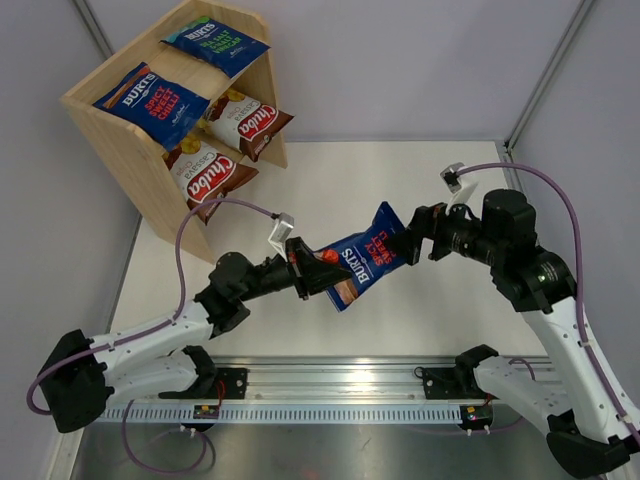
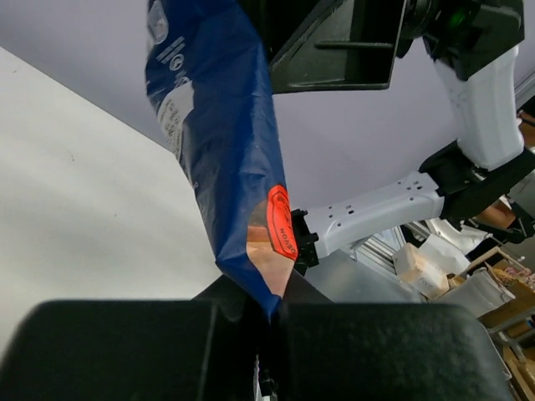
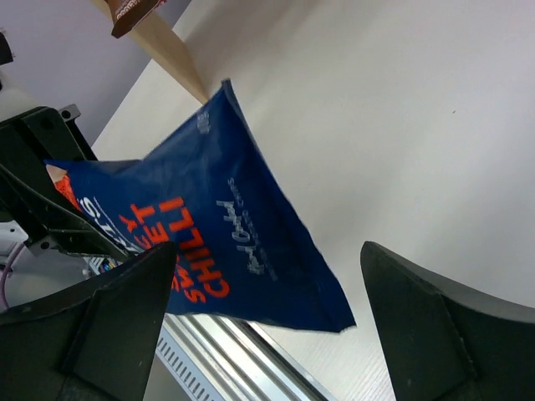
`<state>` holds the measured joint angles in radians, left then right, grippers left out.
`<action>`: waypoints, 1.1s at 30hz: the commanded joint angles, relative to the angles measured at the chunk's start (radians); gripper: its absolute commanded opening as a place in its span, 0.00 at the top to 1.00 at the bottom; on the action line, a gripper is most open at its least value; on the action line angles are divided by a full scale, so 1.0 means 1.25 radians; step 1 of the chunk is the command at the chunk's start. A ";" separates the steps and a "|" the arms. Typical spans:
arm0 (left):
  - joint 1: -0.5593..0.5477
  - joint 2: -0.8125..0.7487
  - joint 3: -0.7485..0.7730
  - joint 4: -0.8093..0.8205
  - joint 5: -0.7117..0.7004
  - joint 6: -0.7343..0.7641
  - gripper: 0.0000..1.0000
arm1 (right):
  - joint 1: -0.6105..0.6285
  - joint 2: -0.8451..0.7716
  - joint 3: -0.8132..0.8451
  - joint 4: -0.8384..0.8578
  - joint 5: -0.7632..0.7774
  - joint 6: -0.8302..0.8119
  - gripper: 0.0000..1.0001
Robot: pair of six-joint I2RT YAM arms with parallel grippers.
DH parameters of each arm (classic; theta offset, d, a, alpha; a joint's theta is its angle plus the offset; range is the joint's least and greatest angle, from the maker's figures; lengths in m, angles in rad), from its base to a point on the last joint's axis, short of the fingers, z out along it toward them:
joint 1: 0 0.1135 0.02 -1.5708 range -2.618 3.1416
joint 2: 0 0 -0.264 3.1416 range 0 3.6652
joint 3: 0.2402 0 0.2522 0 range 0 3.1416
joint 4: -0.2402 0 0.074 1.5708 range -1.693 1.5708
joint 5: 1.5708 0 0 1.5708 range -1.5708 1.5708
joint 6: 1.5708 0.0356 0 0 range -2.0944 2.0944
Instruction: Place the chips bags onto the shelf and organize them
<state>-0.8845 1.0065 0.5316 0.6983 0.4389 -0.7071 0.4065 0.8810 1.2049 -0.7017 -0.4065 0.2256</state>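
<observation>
The left gripper (image 1: 318, 272) is pinching one end of a blue bag (image 1: 365, 258), holding it in the air over the middle of the table (image 1: 400, 170). The right gripper (image 1: 408, 243) is standing spread wide, its fingers either side of the bag's other end. At the far left corner, the shelf (image 1: 130, 160) is carrying two blue bags (image 1: 150, 103) (image 1: 216, 42) on top and two Chuba bags (image 1: 210, 178) (image 1: 248, 124) below.
</observation>
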 commanded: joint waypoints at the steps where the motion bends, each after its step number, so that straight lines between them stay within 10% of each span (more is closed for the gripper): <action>1: 0.002 -0.046 0.029 0.005 -0.013 -0.026 1.00 | -0.002 -0.040 0.020 -0.013 0.054 0.023 0.01; 8: 0.001 -0.062 0.194 -0.212 -0.267 -0.026 1.00 | -0.001 -0.181 0.135 -0.089 0.342 0.126 0.01; 23: 0.029 0.192 0.845 -0.550 -1.089 -0.021 1.00 | -0.001 -0.207 0.121 -0.137 0.301 0.119 0.00; 33: 0.253 0.390 1.180 -0.709 -1.165 0.004 1.00 | -0.001 -0.237 0.103 -0.123 0.237 0.146 0.00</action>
<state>-0.6346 1.4582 1.9072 -0.1238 -0.9325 -0.6865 0.4057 0.5900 1.3418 -0.8871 -0.0574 0.3882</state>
